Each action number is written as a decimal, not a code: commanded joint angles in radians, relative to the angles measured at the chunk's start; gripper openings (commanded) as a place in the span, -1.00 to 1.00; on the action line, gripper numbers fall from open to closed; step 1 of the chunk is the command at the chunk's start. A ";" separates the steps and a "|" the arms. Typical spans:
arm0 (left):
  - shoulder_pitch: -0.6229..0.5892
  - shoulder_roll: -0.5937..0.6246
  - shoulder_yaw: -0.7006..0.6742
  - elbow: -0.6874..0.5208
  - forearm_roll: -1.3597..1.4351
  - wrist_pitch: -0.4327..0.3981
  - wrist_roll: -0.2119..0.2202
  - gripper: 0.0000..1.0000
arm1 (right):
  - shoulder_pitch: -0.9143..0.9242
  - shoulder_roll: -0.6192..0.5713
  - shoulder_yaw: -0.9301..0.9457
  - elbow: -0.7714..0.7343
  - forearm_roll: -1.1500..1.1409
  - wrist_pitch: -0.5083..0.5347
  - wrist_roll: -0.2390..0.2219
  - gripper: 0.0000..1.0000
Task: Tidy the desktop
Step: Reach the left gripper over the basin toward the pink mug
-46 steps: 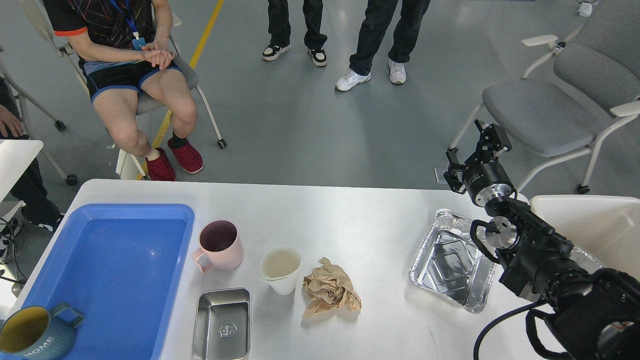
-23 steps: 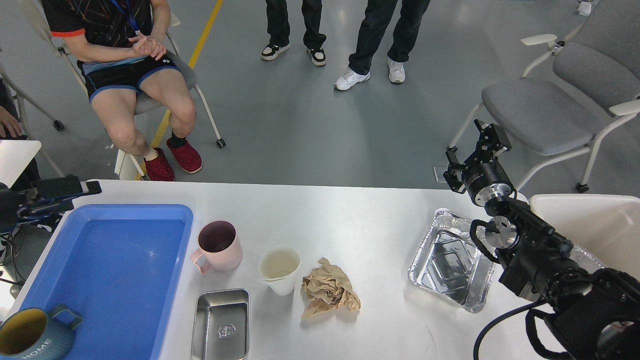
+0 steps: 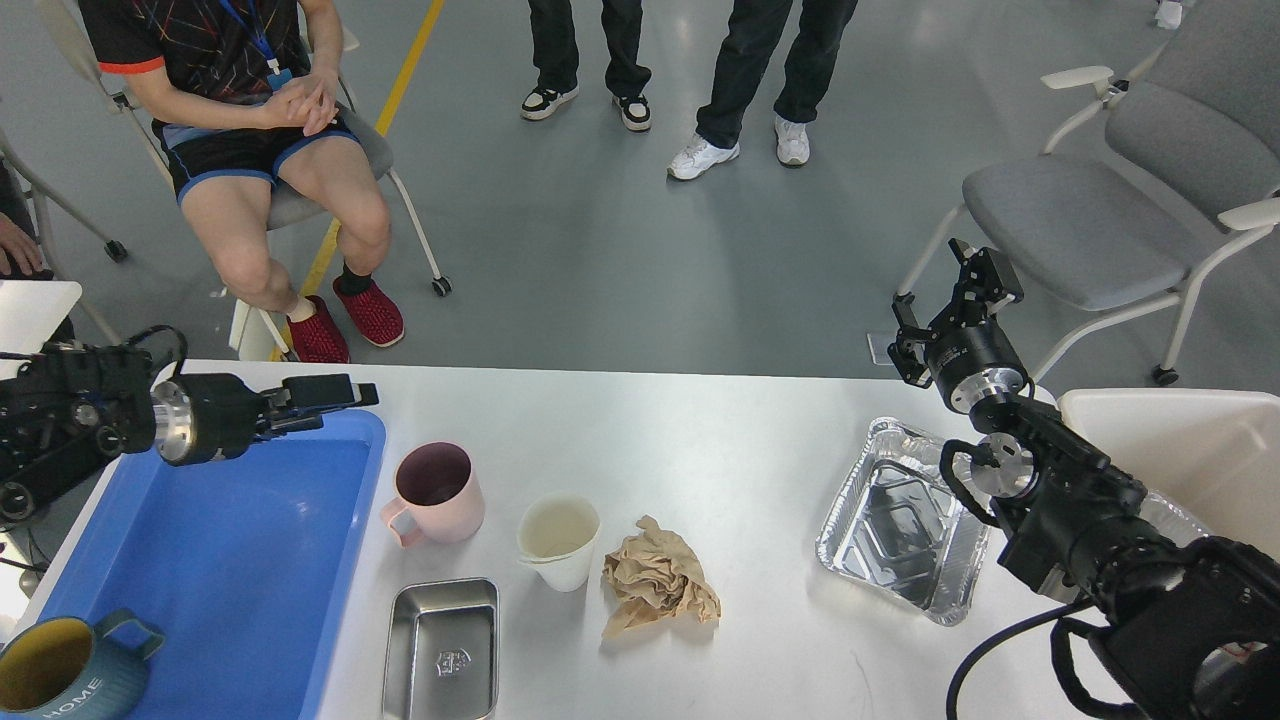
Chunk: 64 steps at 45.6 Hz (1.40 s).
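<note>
The white desktop (image 3: 680,430) carries a pink mug (image 3: 436,492), a white cup (image 3: 560,540), a crumpled brown paper (image 3: 658,588), a small steel tin (image 3: 442,650) and a foil tray (image 3: 900,520). A blue tray (image 3: 210,560) lies at the left with a dark blue mug (image 3: 60,670) at its near corner. My left gripper (image 3: 335,395) reaches in over the blue tray's far edge, left of the pink mug, seen side-on and holding nothing. My right gripper (image 3: 950,300) is open and empty, raised beyond the table's far edge above the foil tray.
A white bin (image 3: 1180,450) stands at the right behind my right arm. A seated person (image 3: 260,150) and two standing people (image 3: 700,80) are beyond the table. Grey chairs (image 3: 1100,200) stand at the far right. A small white table corner (image 3: 30,310) is at the left.
My left arm has come in from the left and reached right over the blue tray's far edge. The right arm and the objects on the table have not moved.
</note>
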<state>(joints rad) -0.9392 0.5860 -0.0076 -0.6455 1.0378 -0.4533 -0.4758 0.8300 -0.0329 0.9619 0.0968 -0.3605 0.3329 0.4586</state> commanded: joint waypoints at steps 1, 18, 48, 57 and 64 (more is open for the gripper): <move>-0.004 -0.061 0.075 0.052 -0.001 0.001 0.002 0.94 | 0.000 -0.002 0.000 0.000 0.000 0.000 -0.001 1.00; -0.018 -0.104 0.169 0.175 -0.012 0.008 -0.009 0.93 | 0.005 0.001 0.000 -0.002 0.000 -0.002 -0.001 1.00; -0.012 -0.201 0.224 0.259 -0.004 0.025 -0.047 0.92 | 0.005 -0.005 0.000 -0.002 0.000 -0.002 -0.001 1.00; -0.007 -0.244 0.224 0.277 -0.004 0.027 -0.052 0.92 | 0.005 -0.005 0.000 -0.002 0.000 0.000 -0.001 1.00; -0.006 -0.256 0.227 0.279 -0.002 0.027 -0.050 0.90 | 0.005 -0.007 -0.002 -0.002 0.000 -0.002 -0.001 1.00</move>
<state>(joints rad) -0.9464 0.3378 0.2180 -0.3675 1.0342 -0.4265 -0.5275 0.8347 -0.0385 0.9616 0.0951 -0.3605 0.3317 0.4571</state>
